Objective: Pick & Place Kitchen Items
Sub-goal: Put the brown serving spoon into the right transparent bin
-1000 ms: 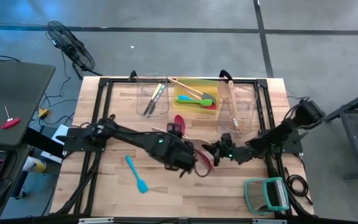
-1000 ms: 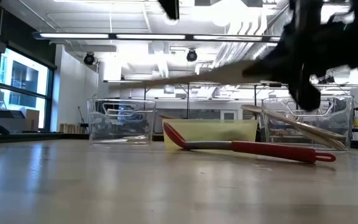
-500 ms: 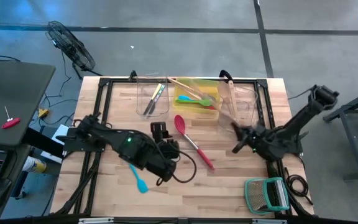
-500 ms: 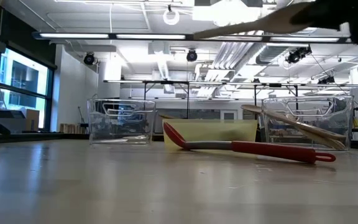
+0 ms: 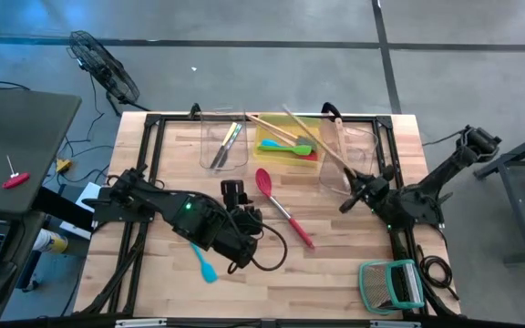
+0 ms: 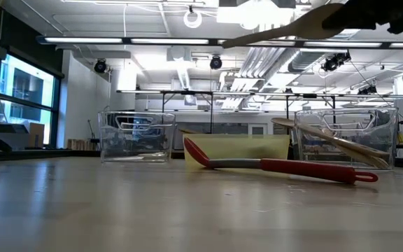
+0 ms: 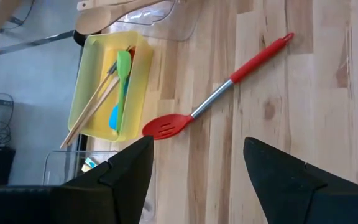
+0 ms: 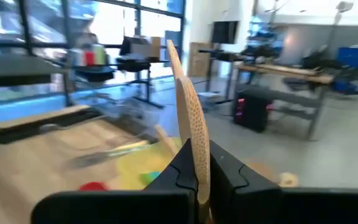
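My right gripper [image 5: 354, 189] is shut on a pale wooden utensil [image 5: 315, 138] high above the table's right side; the gripper also shows in the low view [image 6: 369, 10]. The utensil's slim end reaches over the yellow bin [image 5: 310, 157]. My left gripper [image 5: 235, 194] is open and empty at mid-table, its fingers wide apart in the left wrist view [image 7: 194, 168]. A red spatula [image 5: 283, 208] lies flat on the table just right of it. A blue spatula [image 5: 202, 260] lies flat beside the left arm. My right gripper pinches the wooden utensil's broad end [image 8: 195, 146] between its two fingers. The utensil runs straight on ahead of the fingers, toward the table's far left. It is lifted clear of everything and nearly level [image 6: 285, 29].
A clear bin with cutlery [image 5: 224, 141] stands at the far edge, the yellow bin with green, blue and wooden utensils stands beside it, and a clear bin with wooden utensils [image 5: 365, 164] is at the right. A green-framed wire rack [image 5: 390, 284] lies at the near right corner.
My right gripper has gone from mid-table toward the right and far edges and up, carrying the wooden utensil, which now points over the bins. My left gripper has drawn back toward the table's left, leaving the red spatula in open view.
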You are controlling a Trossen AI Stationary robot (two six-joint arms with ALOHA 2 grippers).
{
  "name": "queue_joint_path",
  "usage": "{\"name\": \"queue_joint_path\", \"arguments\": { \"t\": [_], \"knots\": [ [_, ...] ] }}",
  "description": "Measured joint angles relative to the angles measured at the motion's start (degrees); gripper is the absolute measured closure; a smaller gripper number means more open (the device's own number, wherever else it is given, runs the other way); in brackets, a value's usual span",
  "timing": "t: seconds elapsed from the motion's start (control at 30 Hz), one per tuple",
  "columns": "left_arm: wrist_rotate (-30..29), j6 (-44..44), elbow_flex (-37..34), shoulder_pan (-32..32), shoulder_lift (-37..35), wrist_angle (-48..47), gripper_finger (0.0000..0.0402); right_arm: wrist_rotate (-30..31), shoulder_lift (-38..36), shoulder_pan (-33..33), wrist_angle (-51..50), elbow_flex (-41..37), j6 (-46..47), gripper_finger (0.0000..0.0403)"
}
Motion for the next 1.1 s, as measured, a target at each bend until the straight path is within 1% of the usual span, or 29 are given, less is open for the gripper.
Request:
{"name": "queue_joint_path", "arguments": {
  "t": [0.17,0.3,0.47,0.63,0.77,0.83,0.97,1.03,1.1],
  "knots": [
    [0.0,0.0,0.0,0.0,0.0,0.0,0.016,0.1,-2.0,-4.6,4.9,0.0,-10.4,0.04],
    [0.0,0.0,0.0,0.0,0.0,0.0,0.016,0.2,-3.9,-6.6,13.1,0.0,-23.5,0.04],
    [0.0,0.0,0.0,0.0,-0.5,0.0,0.016,0.1,-9.2,-7.0,6.6,3.3,-24.7,0.0399],
    [-0.1,-2.3,0.0,0.0,-1.0,0.0,0.016,-0.4,-10.3,-7.0,4.0,7.8,-26.8,0.0399],
    [-0.3,-4.3,0.0,-0.1,-0.9,0.0,0.016,-5.4,-10.1,-9.1,-1.5,13.1,-28.5,0.0399],
    [-0.4,-5.7,0.0,-0.4,-0.9,0.0,0.016,-10.1,-9.7,-10.8,-2.7,15.8,-31.1,0.0399],
    [-0.4,-8.6,0.0,-1.6,-0.9,0.0,0.016,-19.5,-8.4,-14.3,-2.9,21.7,-39.2,0.0399],
    [-0.4,-10.2,0.0,-2.5,-0.9,0.0,0.016,-21.0,-7.5,-15.9,-5.1,25.5,-45.8,0.0399],
    [-0.5,-12.4,0.0,-3.7,-0.9,0.0,0.016,-21.1,-6.4,-17.8,-11.6,30.5,-49.4,0.0399]
  ]
}}
